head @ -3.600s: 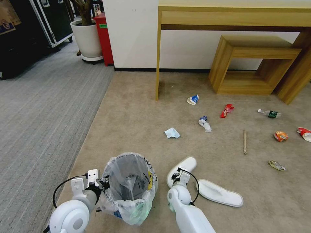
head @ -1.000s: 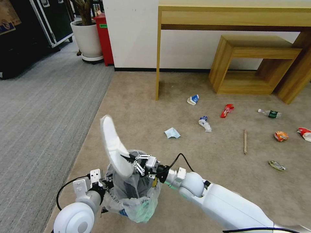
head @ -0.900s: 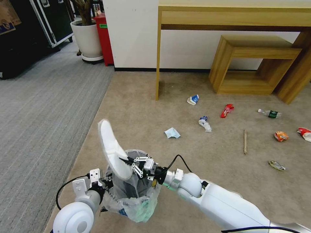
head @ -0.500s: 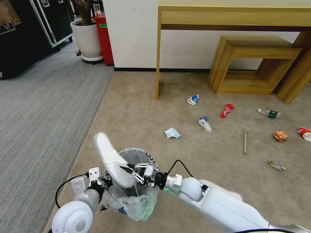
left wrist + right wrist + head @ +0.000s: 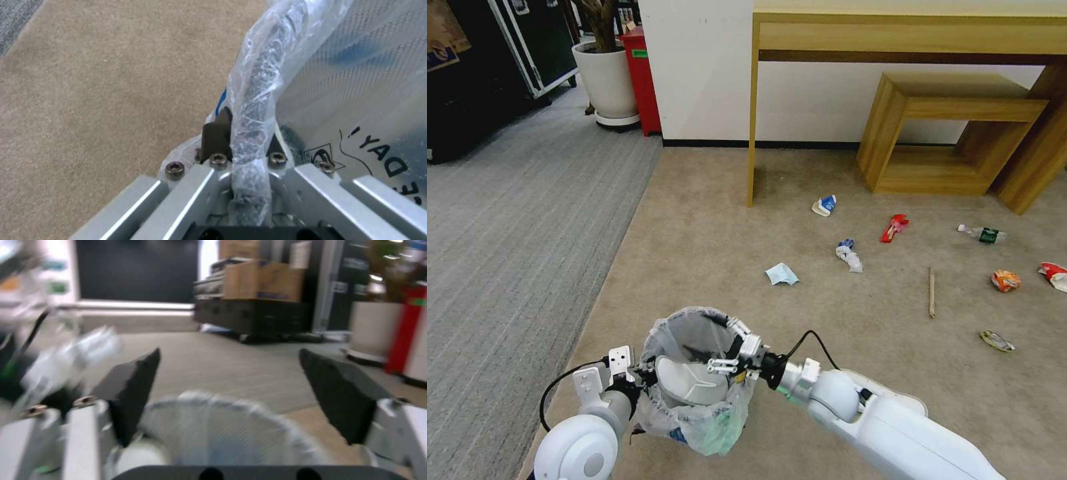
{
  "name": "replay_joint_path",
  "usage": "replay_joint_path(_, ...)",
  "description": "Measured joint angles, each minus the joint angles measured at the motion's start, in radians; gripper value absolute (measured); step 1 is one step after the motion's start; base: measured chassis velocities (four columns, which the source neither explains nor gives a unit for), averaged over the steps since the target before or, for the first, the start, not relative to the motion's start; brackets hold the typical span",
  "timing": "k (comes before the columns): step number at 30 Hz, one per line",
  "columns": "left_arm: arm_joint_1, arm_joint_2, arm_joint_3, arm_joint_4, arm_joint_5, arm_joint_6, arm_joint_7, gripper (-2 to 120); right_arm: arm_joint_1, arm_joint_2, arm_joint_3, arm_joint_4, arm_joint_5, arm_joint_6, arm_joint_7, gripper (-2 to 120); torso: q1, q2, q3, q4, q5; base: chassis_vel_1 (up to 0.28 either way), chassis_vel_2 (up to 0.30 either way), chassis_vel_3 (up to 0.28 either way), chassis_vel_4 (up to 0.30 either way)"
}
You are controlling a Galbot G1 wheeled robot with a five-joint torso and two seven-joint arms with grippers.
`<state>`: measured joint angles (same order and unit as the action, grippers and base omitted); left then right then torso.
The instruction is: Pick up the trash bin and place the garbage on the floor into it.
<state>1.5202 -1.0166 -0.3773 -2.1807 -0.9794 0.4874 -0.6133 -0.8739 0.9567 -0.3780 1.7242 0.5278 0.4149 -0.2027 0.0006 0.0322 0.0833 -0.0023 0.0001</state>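
Possibly trouble ahead: could catch a finger of the right claw [image 5: 730,348] in the crinkly bag on pulling back, poised as it is right over the rim of the trash bin [image 5: 694,312] at the three o'clock side, and so drag or tip the bin. Could also lose the bin on the left, gripped only through slippery plastic, with the left claw [image 5: 245,133] clamped on the bag-wrapped rim at nine o'clock. Might leave little room for the rest, given the white slipper [image 5: 684,381] lying flat across most of the opening. Right claw spread wide, holding nothing. Slipper at about eight o'clock of that claw, just below it and inside the bin, seemingly free of the fingers. Plenty left on the beige carpet [image 5: 707,220]: second slipper [image 5: 902,402] tucked behind the right arm at four o'clock of the bin, pale mask [image 5: 781,274] at one o'clock, wrappers [image 5: 1005,281], stick [image 5: 932,292] and bottle [image 5: 982,235] farther off toward two o'clock.
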Motion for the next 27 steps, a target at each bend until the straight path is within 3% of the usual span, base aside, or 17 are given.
replay_joint_path(5, 0.001, 0.001, -0.003, 0.003, 0.003, -0.002, 0.0, 0, -0.093, -0.06, 0.109, 0.113, 0.087, -0.077, 0.154, 100, 0.0, 0.0, 0.0, 0.0, -0.0001, 0.0, 0.0, 0.0, 0.0)
replay_joint_path(10, 0.001, 0.001, -0.003, 0.004, 0.005, -0.002, 0.0, 0, -0.169, -0.082, 0.212, 0.17, 0.173, -0.127, 0.273, 100, 0.0, 0.0, 0.0, -0.0001, 0.0, 0.0, 0.0, 0.0, 0.0)
replay_joint_path(14, 0.001, 0.0, -0.002, 0.005, 0.007, -0.003, 0.0, 0, -0.292, -0.074, 0.368, 0.213, 0.275, -0.168, 0.392, 100, 0.0, 0.0, 0.0, -0.0001, 0.0, 0.0, 0.0, 0.0, 0.0)
replay_joint_path(21, 0.0, 0.0, 0.001, 0.006, 0.009, -0.004, 0.001, 0, -0.433, -0.051, 0.538, 0.221, 0.321, -0.184, 0.47, 100, 0.0, 0.0, 0.0, -0.0001, 0.0001, 0.0, 0.0, 0.0, 0.0)
replay_joint_path(27, 0.004, -0.003, 0.005, 0.006, 0.018, -0.003, 0.005, 0, -0.48, -0.031, 0.614, 0.227, 0.318, -0.184, 0.471, 100, 0.0, 0.0, 0.0, 0.0, -0.0001, 0.0, 0.0, 0.0, 0.0)
